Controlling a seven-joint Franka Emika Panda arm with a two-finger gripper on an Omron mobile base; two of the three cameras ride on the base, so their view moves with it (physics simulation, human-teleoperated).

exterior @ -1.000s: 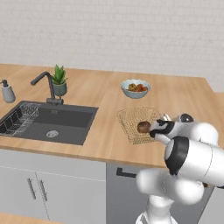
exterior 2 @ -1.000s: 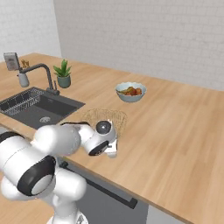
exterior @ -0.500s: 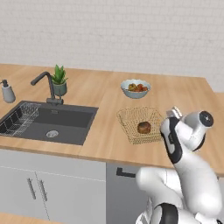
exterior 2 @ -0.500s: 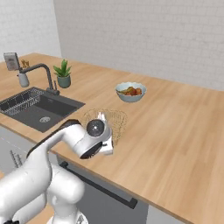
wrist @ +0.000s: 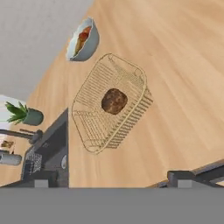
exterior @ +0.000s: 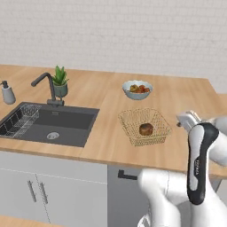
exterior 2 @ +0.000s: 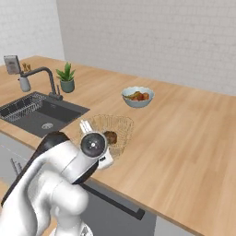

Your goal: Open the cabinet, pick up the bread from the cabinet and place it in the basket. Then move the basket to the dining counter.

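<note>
Golden-tan wire, the basket (exterior: 144, 126) sits on the dining counter (exterior: 106, 133) with the bread (exterior: 146, 129) lying in its middle, near the white fruit bowl (exterior: 137, 89). The gripper (wrist: 111, 178) hangs above them with its jaws spread wide and apparently empty, though its fingertips (wrist: 181, 176) barely show.

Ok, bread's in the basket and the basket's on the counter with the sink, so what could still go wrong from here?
1. The basket sits near the counter's front edge; a nudge from the arm might push it off.
2. The bread lies loose in shallow flared mesh, so a tilt could roll it out.
3. The open gripper is pulled back above; coming down again, its fingertips might snag the thin wire.
</note>
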